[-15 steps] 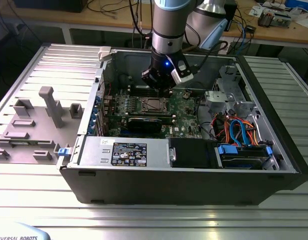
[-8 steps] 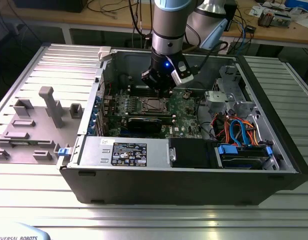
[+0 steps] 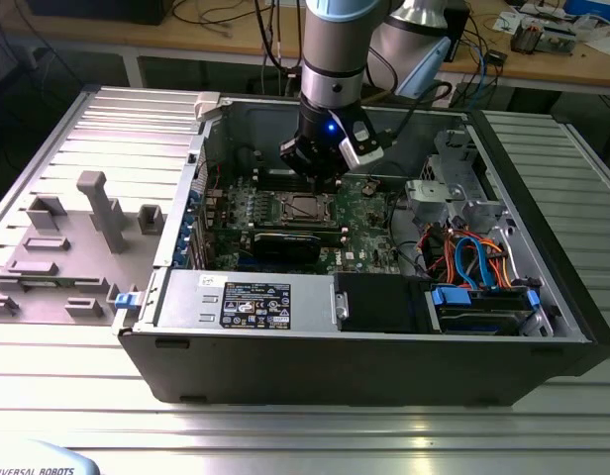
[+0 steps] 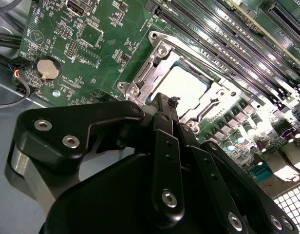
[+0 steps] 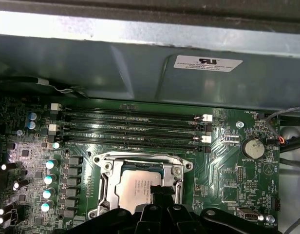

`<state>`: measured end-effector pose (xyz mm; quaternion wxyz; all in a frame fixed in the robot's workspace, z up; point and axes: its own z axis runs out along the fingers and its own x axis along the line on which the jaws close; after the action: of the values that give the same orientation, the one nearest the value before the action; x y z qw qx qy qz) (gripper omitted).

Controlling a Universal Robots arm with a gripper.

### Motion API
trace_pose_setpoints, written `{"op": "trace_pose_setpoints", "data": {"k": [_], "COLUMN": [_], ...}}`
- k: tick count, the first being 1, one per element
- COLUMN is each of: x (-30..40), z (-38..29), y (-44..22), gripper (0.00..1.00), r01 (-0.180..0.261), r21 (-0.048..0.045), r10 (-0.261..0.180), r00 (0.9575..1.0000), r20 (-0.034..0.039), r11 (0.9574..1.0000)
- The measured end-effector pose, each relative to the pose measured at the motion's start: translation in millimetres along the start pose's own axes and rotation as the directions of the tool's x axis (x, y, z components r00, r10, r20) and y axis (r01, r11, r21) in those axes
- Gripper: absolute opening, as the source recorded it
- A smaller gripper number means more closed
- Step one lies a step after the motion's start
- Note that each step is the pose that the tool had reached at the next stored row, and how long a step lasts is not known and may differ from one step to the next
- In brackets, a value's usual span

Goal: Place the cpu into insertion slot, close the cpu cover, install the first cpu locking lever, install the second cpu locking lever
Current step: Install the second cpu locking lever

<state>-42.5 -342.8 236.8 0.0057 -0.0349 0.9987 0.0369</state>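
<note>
The cpu (image 4: 186,87) lies flat in the insertion slot (image 3: 303,206), its silver-grey top showing. The cpu cover (image 4: 154,62), a silver frame, lies down around the cpu (image 5: 132,191), which shows through its window. In the first wrist view the cpu cover (image 5: 140,160) rims the chip on the green board. My gripper (image 4: 165,103) hangs just above the socket's near edge, its black fingers pressed together with nothing visible between them. Its tip (image 5: 158,193) overlaps one side of the chip. In the exterior view the gripper (image 3: 320,176) sits inside the open case, right over the socket.
Long memory slots (image 5: 135,129) run beside the socket, and a coin battery (image 5: 252,147) sits nearby. A black graphics card (image 3: 285,243) lies in front of the socket. The power supply (image 3: 248,299), drive bays with blue cables (image 3: 478,262) and the case walls (image 3: 196,178) hem in the board.
</note>
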Motion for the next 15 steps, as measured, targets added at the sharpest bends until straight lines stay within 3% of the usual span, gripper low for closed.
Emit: {"op": "trace_pose_setpoints", "data": {"k": [6, 15], "x": [-0.1, 0.4], "z": [-9.1, -9.4], "y": [0.7, -6.2], "gripper": [0.11, 0.11], "r01": [0.0, 0.0], "r21": [-0.0001, -0.0016], "r10": [0.0, 0.0], "r00": [1.0, 1.0], "r20": [0.0001, 0.0002], "r11": [1.0, 1.0]}}
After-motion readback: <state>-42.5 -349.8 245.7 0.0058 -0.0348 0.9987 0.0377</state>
